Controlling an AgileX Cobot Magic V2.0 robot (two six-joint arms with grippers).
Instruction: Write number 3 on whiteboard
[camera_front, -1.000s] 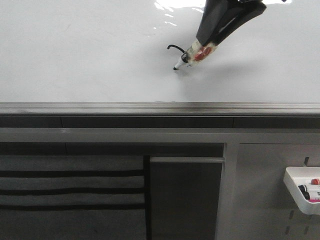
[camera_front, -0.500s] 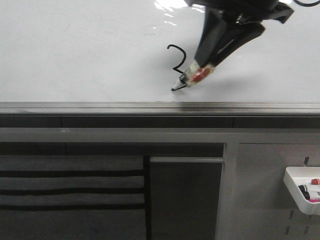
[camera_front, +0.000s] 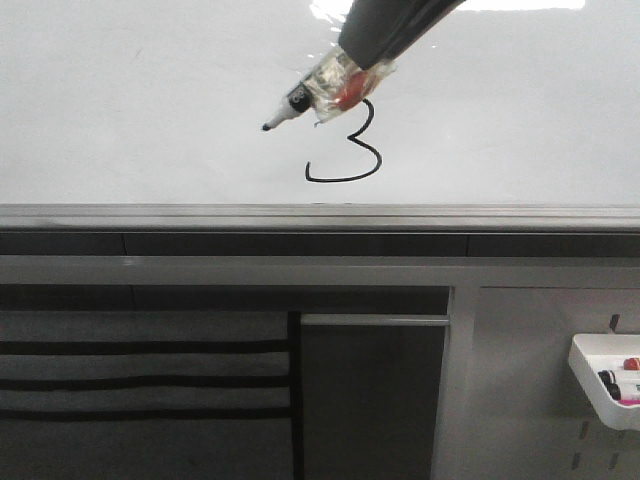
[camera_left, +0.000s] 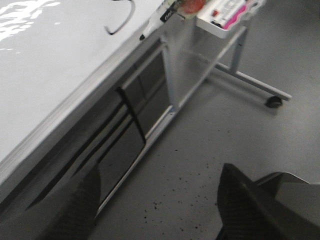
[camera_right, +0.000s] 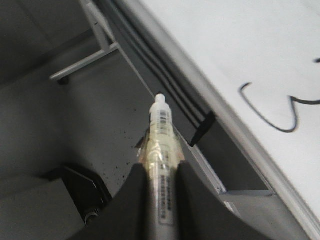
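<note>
Black number 3 (camera_front: 348, 150) sits on our whiteboard (camera_front: 150, 100), near its lower rail | our right gripper (camera_right: 160, 172) pinches the marker (camera_front: 310, 92), tip off the board | our left gripper (camera_left: 157, 200) spread wide.

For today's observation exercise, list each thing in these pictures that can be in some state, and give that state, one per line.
number 3: drawn in black, its top hidden by the marker.
whiteboard: glossy, bearing the digit.
marker: uncapped, held by the right claw, tip beside the digit.
right claw: shut on the marker.
left claw: open, holding nothing.
white tray: holds markers.
</note>
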